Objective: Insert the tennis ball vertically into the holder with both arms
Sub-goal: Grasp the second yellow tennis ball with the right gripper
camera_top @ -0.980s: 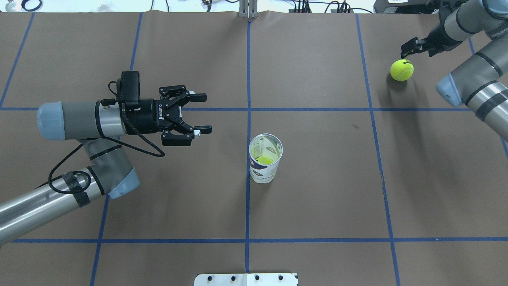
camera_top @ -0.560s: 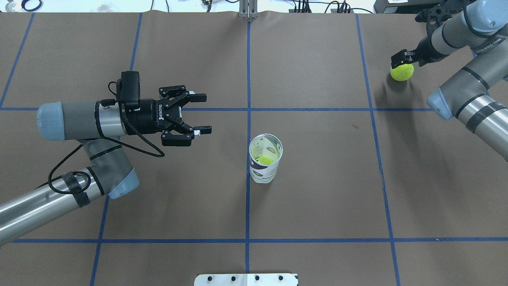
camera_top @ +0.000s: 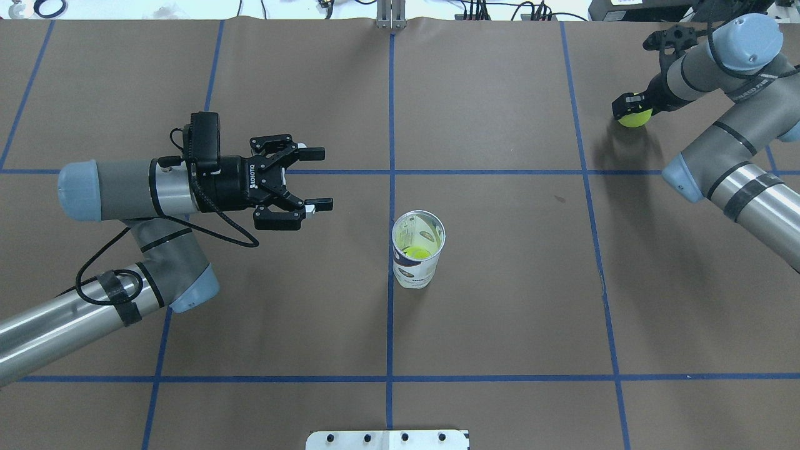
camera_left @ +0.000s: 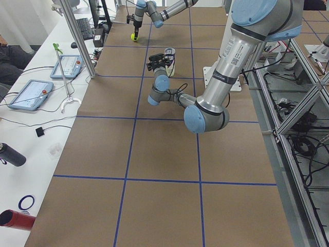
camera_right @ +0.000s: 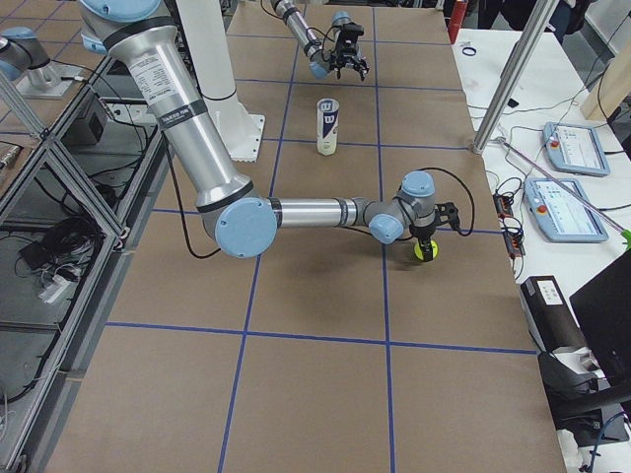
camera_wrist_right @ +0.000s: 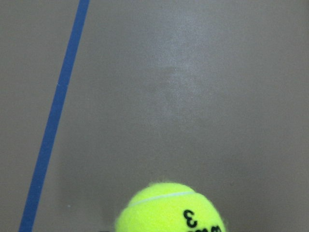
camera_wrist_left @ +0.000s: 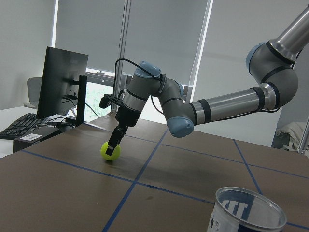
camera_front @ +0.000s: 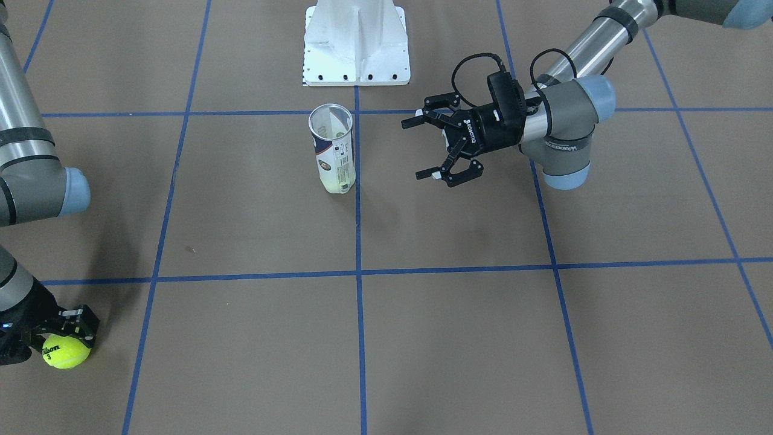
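Note:
The holder (camera_top: 417, 250), a clear can with a white and navy label, stands upright at the table's middle, and a yellow-green ball shows in its bottom. It also shows in the front view (camera_front: 332, 148). A loose tennis ball (camera_top: 635, 120) rests on the table at the far right, also in the front view (camera_front: 65, 352). My right gripper (camera_top: 631, 111) points down over it, open, with fingers (camera_front: 81, 323) on either side of the ball. My left gripper (camera_top: 322, 177) is open and empty, hovering left of the holder and well apart from it.
A white metal pedestal base (camera_front: 356, 45) stands at the robot's side of the table behind the holder. Blue tape lines grid the brown table. A monitor (camera_wrist_left: 63, 79) stands past the table's far end near the ball. Tablets (camera_right: 562, 177) lie on the side bench.
My right gripper has come down from beside and above the loose ball to straddle it, and the right forearm has swung left. The left arm, the holder and the ball have not moved.

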You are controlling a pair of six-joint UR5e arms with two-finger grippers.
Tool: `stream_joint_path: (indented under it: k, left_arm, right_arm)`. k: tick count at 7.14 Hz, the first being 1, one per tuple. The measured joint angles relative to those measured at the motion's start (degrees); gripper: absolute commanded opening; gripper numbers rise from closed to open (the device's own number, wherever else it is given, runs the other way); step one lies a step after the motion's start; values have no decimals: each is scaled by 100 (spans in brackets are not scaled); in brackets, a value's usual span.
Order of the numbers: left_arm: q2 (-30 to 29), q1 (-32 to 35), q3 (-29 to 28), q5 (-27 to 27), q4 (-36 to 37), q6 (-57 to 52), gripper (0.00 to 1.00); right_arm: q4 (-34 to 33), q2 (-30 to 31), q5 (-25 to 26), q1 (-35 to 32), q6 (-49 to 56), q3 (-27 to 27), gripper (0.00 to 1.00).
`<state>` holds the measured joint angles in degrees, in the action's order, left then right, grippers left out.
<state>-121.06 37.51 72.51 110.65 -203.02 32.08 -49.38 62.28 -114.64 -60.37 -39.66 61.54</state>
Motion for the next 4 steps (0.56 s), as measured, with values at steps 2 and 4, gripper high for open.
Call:
stream_joint_path:
  k: [2,4]
  left_arm:
    - [12,-5,-1,0,0,2,99]
    - [70,-6,-10,38,21,13,99]
  right_arm:
    - [-182,1,-201,-153,-11,399,0]
    - [-1148,57,-686,-410,-15,1406,0]
